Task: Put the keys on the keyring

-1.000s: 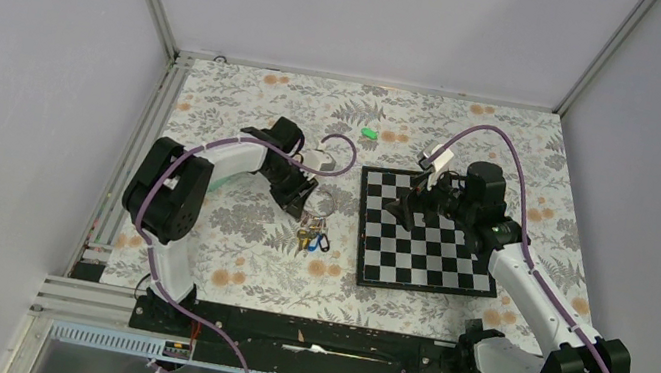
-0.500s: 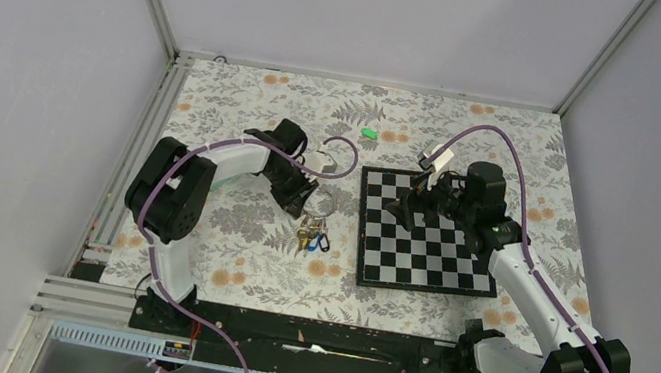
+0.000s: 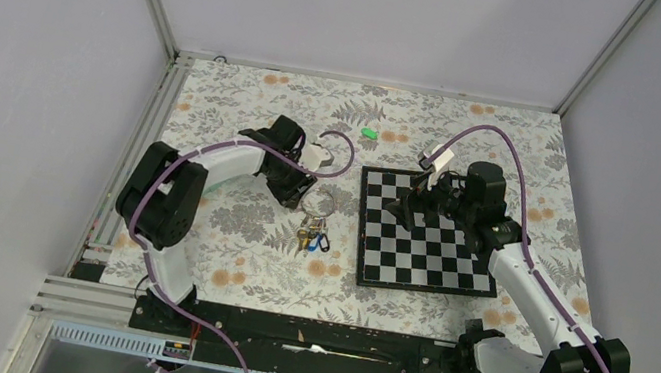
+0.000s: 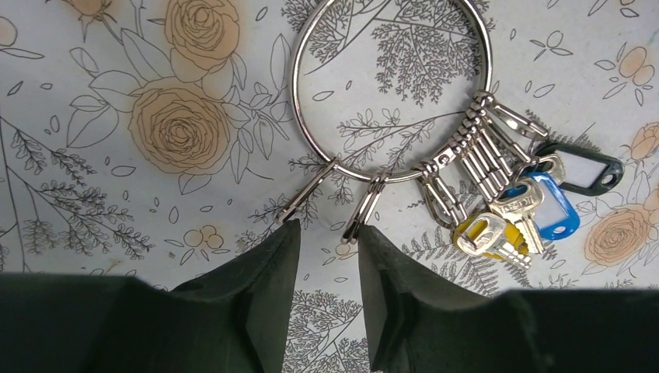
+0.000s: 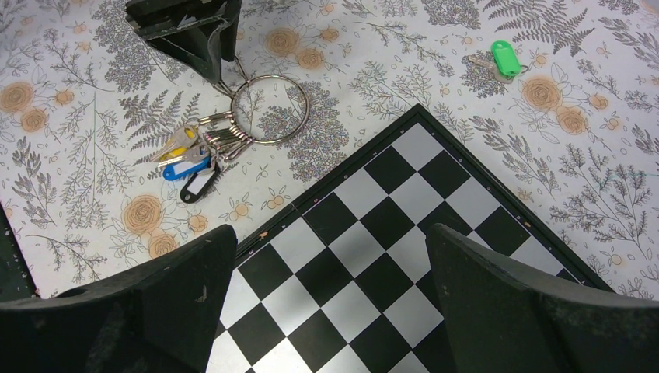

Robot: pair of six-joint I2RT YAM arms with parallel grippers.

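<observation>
Silvery metal catches the eye first: the keyring (image 4: 475, 151) lies flat on the flowered worktop (image 3: 243, 263), left of the chessboard (image 3: 424, 238). In the left wrist view we can count its load, a row of clips (image 4: 443, 186) with a yellow key (image 4: 486, 233), a blue key (image 4: 548, 210) and the black-tagged key (image 4: 579, 171) fanned out to one side. From overhead that is only a small coloured bunch.

The left gripper (image 4: 328, 229) sits low at the ring's edge with its jaws a narrow gap apart. One loose clip ends at the left fingertip and a second ends at the mouth of the gap, and we see nothing pinched between the jaws.

The green key (image 5: 505, 59) is not in the left wrist view at all. The right wrist view shows it lying alone on the worktop beyond the chessboard's far corner, well apart from the ring. The same view shows the left gripper's tips from the front, just short of the ring.

The right gripper (image 5: 330, 241) hangs over the chessboard with its jaws spread wide and nothing in them.
</observation>
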